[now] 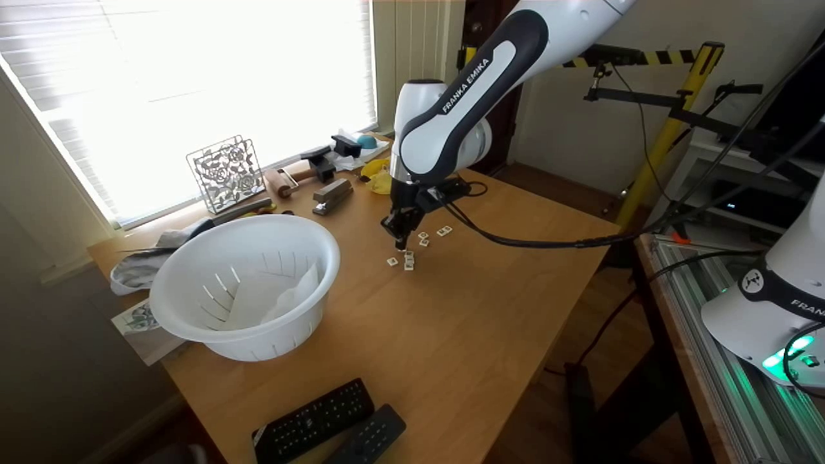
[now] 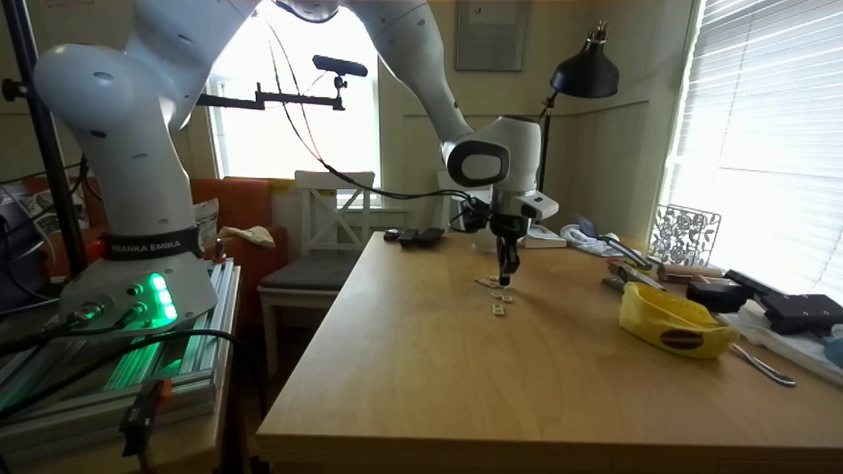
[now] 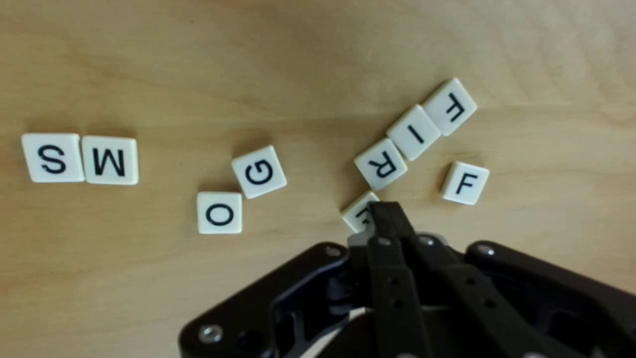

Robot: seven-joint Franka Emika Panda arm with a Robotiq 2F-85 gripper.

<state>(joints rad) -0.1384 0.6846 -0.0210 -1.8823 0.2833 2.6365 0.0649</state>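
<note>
Letter tiles (image 3: 259, 171) on wooden table (image 2: 487, 382), bright window (image 1: 219, 90), black lamp (image 2: 585, 74)

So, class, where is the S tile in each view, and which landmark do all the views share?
In an exterior view: S tile, rightmost of the tiles, judged by layout; letter unreadable.
In an exterior view: S tile, lowest of the tiles in the picture, also judged by layout.
Wrist view: S tile, far left, letter readable.
Shared landmark: the tool, in all three views.

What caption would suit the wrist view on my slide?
Shut tool hiding part of one letter tile, the R tile nearby and other tiles scattered across the wooden tabletop.
</note>
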